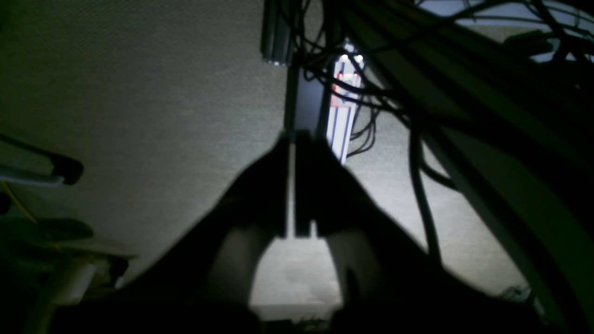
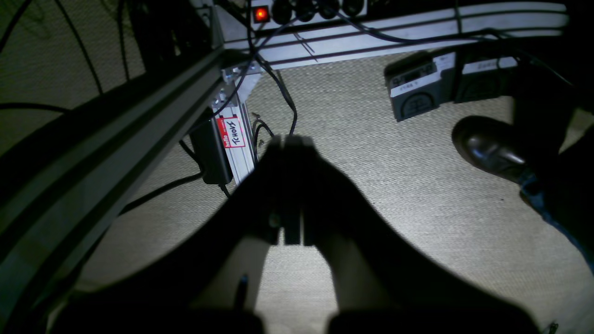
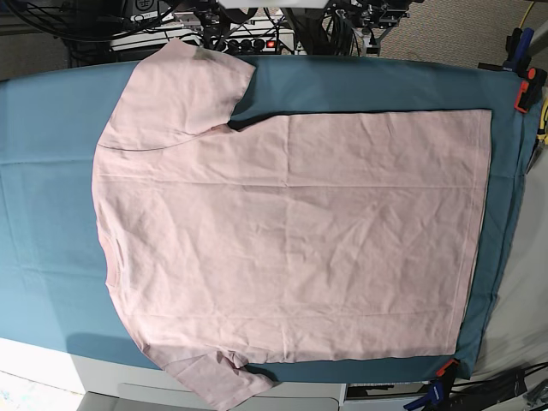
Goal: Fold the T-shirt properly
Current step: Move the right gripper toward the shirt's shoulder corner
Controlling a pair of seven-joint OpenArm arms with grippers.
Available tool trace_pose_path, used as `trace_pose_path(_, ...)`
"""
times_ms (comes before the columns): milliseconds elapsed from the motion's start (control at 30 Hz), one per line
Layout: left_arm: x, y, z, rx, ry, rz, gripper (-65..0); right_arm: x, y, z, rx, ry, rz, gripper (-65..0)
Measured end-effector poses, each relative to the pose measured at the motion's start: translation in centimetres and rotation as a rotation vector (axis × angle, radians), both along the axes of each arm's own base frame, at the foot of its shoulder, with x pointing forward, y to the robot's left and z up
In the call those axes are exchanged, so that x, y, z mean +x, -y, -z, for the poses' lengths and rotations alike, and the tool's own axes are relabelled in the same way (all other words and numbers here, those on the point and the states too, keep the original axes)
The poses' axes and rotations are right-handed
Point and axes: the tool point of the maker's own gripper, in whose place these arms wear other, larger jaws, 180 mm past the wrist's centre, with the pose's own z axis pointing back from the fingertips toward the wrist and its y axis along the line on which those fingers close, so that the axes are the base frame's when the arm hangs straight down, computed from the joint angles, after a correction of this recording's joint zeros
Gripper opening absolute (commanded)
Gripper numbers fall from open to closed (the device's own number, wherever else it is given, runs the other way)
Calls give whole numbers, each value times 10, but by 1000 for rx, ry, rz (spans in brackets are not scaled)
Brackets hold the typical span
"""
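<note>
The T-shirt (image 3: 291,231) is pale pink and lies spread flat, plain side up, on the teal table cloth (image 3: 43,171). Its neck points left and its hem right. One sleeve (image 3: 193,81) lies at the far left; the other (image 3: 214,381) hangs over the near edge. Both grippers show in the base view. The left gripper (image 1: 292,139) is shut with nothing in it and faces the carpet beside the table frame. The right gripper (image 2: 288,139) is likewise shut and empty above the floor.
Orange and blue clamps (image 3: 524,90) (image 3: 441,372) hold the cloth at the table's right edge. Below the table are an aluminium frame bar (image 2: 116,139), cables, a power strip (image 2: 301,9) with a red light, grey boxes (image 2: 417,90) and a person's dark shoe (image 2: 492,148).
</note>
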Motion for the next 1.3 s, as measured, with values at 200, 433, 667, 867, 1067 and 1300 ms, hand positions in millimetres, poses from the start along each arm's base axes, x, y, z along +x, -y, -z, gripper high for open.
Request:
trace_pose_path(200,-2,0,0,-1,-8,1,-621,-1,0,0,1,-3,0,-646)
trace_pose_path(433,-3,0,0,-1,-10,1,-621,0,5,0,-8,-3,0,-646)
trace_pose_path(667,-4,0,0,-1,-11,-2,-621,0,5,0,-7,0,-2,-646)
trace_pose_path(867,-14,-13,-3,9,-4,3,-621,-8,14,-4,-39,0,-93,-646)
trace_pose_path(1067,-44,-30,-13,25,-1,14,-621,-26,48,-16,-101,39,-117,-646)
trace_pose_path(1300,-80,-55,-42,40,-15,63,-621,-74,81,-39,-157,14,-168,-646)
